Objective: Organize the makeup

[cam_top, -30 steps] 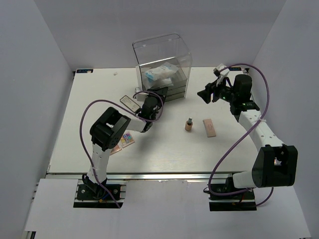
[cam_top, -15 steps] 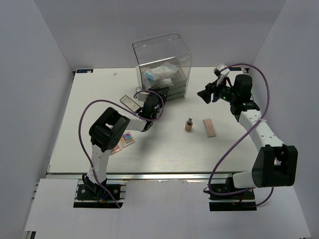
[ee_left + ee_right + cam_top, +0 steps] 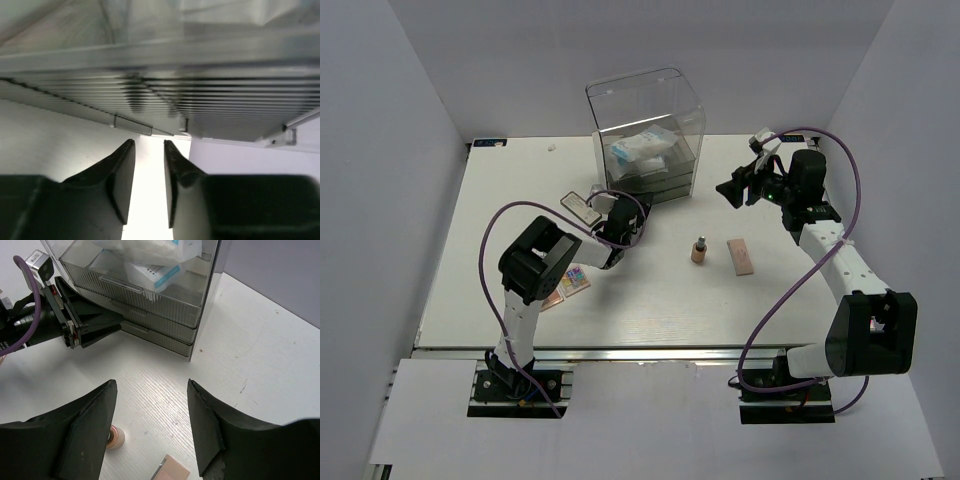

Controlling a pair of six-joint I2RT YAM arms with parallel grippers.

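Palette (image 3: 741, 256) lengthways near-to-far, bottle (image 3: 699, 249) upright, left gripper (image 3: 149, 145) narrowly parted, right gripper (image 3: 152, 385) partly open

The left arm (image 3: 513, 320) and right arm (image 3: 840, 262) are white with black joints, a purple cable (image 3: 485, 260) looping along each. The left gripper (image 3: 149, 147) has black tapered fingers (image 3: 120, 180)

Bright, even light from above lit the white tabletop (image 3: 650, 300); shadows were faint and soft. The left wrist view was dim and blurred, the drawer front (image 3: 200, 110) and left gripper (image 3: 149, 147) out of focus.
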